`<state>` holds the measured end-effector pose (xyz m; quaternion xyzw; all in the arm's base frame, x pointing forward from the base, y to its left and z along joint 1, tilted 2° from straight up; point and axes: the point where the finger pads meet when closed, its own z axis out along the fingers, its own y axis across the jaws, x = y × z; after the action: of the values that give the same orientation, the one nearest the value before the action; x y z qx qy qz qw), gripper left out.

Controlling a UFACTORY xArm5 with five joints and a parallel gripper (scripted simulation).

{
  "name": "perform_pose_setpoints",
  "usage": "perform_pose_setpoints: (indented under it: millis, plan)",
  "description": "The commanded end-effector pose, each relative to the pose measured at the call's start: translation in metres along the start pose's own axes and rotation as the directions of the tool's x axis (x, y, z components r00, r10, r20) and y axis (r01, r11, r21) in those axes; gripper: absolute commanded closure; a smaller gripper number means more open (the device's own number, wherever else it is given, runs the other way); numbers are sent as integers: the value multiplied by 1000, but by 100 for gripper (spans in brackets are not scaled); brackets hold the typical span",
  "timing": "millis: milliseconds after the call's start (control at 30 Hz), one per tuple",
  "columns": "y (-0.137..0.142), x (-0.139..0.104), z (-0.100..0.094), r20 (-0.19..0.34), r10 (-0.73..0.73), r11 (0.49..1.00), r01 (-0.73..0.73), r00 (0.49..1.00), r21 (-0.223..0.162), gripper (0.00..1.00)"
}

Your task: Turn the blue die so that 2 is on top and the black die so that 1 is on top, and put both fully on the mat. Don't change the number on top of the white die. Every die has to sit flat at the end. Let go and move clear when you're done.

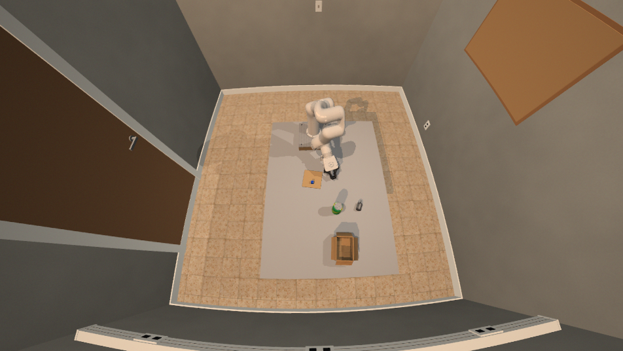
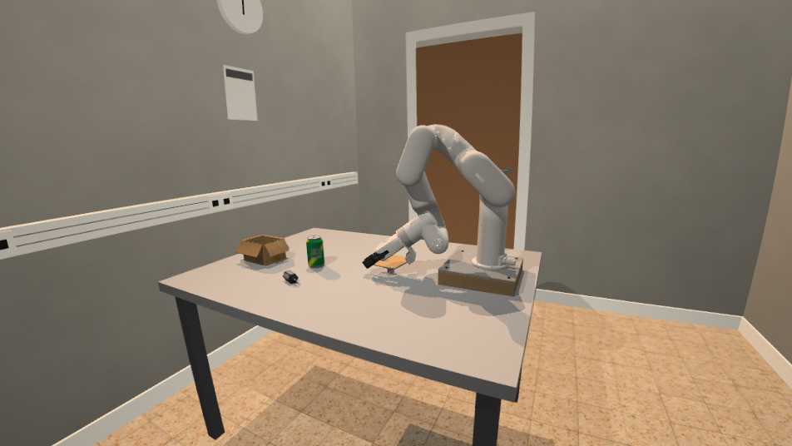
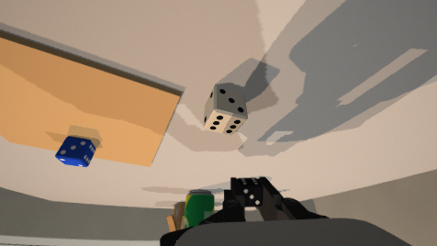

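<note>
My gripper (image 1: 333,175) (image 2: 368,260) (image 3: 247,191) is shut on the black die (image 3: 247,192) and holds it tilted above the table, to the side of the mat. A three-pip face and part of a six-pip face show on this die. The blue die (image 1: 312,182) (image 3: 75,151) lies flat on the orange mat (image 1: 307,174) (image 2: 396,261) (image 3: 115,106), and its top seems to show 2. In the exterior view the gripper hides it. The white die (image 2: 391,270) (image 3: 225,110) lies flat on the table just off the mat, with 6 on top.
A green can (image 1: 336,208) (image 2: 315,252) (image 3: 200,208) stands beyond the gripper. A small dark object (image 1: 358,205) (image 2: 290,276) lies beside it. An open cardboard box (image 1: 333,248) (image 2: 264,255) stands farther out. The robot's base block (image 2: 479,281) stands at the opposite end.
</note>
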<state>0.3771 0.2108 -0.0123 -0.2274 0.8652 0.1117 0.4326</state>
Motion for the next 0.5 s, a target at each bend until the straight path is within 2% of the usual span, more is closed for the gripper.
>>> perform_pose_setpoints:
  millis: [0,467]
  plan:
    - [0,8,7,5,0,1000,0,1000,0,85]
    - [0,11,10,5,0,1000,0,1000,0,85]
